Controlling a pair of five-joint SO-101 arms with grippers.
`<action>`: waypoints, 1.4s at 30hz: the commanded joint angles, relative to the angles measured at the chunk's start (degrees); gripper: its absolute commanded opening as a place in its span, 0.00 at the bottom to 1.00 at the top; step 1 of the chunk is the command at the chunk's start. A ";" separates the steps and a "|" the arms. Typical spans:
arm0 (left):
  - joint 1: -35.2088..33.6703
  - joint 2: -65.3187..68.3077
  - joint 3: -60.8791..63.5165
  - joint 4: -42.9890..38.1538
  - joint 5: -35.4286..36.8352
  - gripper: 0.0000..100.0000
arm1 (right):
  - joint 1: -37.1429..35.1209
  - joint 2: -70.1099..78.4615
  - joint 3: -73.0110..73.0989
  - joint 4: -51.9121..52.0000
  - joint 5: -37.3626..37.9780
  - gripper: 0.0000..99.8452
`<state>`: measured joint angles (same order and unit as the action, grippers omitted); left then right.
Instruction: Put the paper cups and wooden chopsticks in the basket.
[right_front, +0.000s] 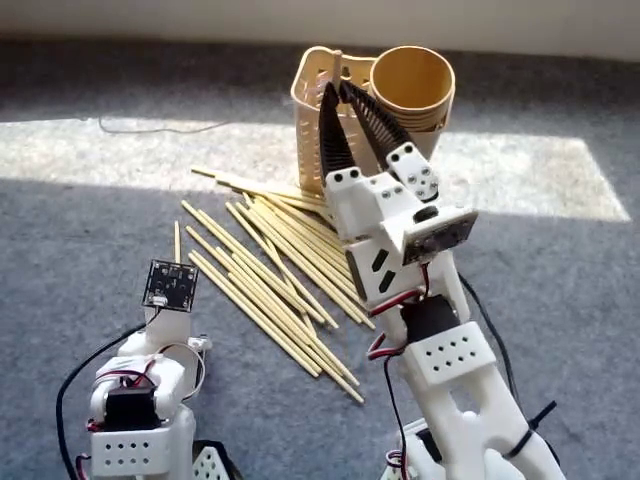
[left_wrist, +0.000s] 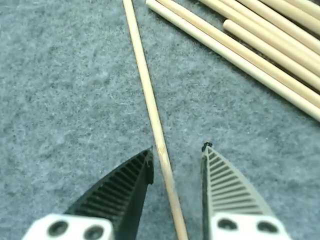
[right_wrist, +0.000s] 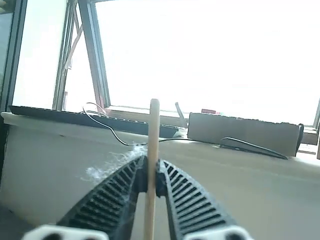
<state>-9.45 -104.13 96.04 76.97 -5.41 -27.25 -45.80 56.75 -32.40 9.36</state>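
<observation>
Grey carpet (right_front: 80, 260), right hand (right_wrist: 151, 166) pinching chopstick (right_wrist: 154, 122)

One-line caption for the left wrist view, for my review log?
Left gripper, open, straddles a single chopstick on the grey carpet, beside the chopstick pile.

The carpet (right_front: 560, 300) is a mottled blue-grey, crossed by a pale sunlit band. The basket (right_front: 312, 105) is cream with a slotted pattern in its wall, and the paper cups (right_front: 412, 80) are tan-brown. The chopsticks (right_front: 285, 275) are pale yellow wood. The arms (right_front: 455, 365) are white, with red and black wires (right_front: 383, 347). The left gripper (left_wrist: 178, 148) has ribbed fingers (left_wrist: 117, 200), one black, the other looking grey, perhaps only from glare. The right gripper (right_wrist: 152, 160) is ribbed black, its chopstick (right_wrist: 153, 120) light tan.
</observation>
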 joint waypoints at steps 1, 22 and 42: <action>1.10 -0.40 1.19 0.26 0.35 0.16 | 0.48 4.70 -0.57 -11.82 5.01 0.01; -6.90 -0.40 1.19 0.26 0.35 0.16 | 0.75 22.99 -17.45 -23.34 9.49 0.01; -6.73 -0.40 1.19 0.26 0.35 0.16 | 1.63 28.97 -11.21 -23.16 9.41 0.01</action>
<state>-15.78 -104.13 96.04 76.97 -5.41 -26.20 -16.18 45.32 -54.46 18.33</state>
